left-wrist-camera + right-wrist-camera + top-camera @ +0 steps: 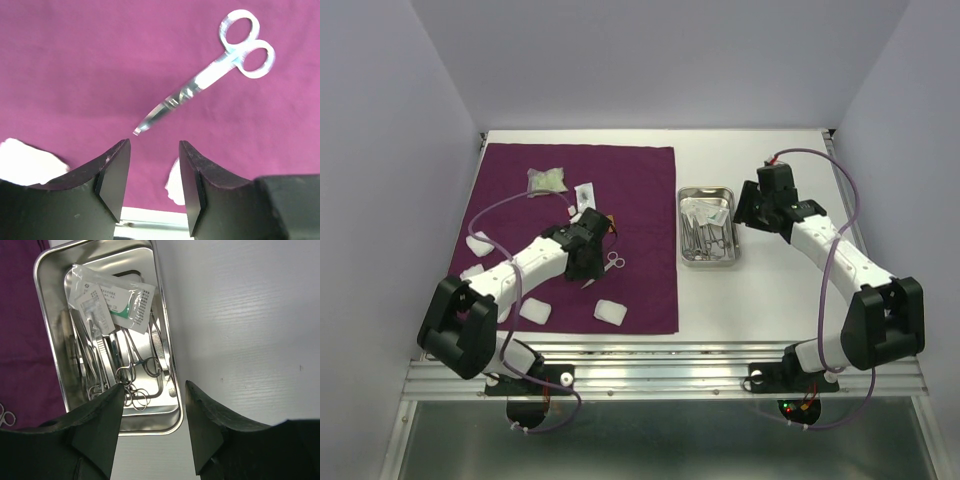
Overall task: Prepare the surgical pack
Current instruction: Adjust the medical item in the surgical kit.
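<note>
Plainly little of the pack was assembled. The purple drape lay spread flat on the left half of the table, not folded over anything. The steel tray sat on the bare table just beside the drape's right edge, not on the cloth, and it held forceps and some packets. One pair of scissors lay loose on the drape, and white gauze pads were scattered along its near and left parts, with a small clear bag near the far edge. The left gripper hung low over the cloth with its jaws apart and empty, the scissor tips just beyond them. The right gripper hovered over the tray's near end, spread wide, holding nothing. By my reading, gathering the loose items, placing the tray on the cloth and wrapping all remained to be done.
</note>
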Available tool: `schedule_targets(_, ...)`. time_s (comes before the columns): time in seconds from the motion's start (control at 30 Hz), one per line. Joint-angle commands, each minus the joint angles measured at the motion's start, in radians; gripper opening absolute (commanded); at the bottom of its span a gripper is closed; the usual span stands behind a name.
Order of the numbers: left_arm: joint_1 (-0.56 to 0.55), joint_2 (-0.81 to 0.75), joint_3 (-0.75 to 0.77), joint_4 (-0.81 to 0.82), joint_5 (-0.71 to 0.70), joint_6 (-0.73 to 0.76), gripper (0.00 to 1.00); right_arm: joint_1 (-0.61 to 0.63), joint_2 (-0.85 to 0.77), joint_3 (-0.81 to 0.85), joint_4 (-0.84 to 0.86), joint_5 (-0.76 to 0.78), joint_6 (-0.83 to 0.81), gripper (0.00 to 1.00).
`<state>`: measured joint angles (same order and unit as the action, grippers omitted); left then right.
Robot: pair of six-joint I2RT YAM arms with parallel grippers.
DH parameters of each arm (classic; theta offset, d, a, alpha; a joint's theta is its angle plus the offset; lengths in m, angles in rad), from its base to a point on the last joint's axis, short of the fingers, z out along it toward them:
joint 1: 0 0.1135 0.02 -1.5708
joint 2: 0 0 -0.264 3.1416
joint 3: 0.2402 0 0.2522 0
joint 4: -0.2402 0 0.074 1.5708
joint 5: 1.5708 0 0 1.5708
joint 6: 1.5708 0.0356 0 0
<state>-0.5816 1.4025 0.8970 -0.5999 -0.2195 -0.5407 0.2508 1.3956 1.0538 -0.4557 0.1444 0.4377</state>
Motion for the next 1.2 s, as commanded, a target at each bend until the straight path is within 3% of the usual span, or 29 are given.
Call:
schedule_targets(0.0, -0.003, -0.048, -0.033, 0.012, 0.133, -0.085, 0.54, 0.019, 0.008, 0.051, 0.035, -0.006, -0.001, 0.57)
schedule_targets(0.27, -0.004, -0.071, -0.093, 0.009, 0.092, -0.291, 0.56, 0.037, 0.010, 0.049, 0.038, -0.003, 0.001, 0.57)
schedule_targets(1.17, 0.057, 0.190, 0.066, 0.083, -0.050, -0.180, 0.51, 0.038, -0.015, 0.045, 0.026, 0.018, 0.007, 0.57)
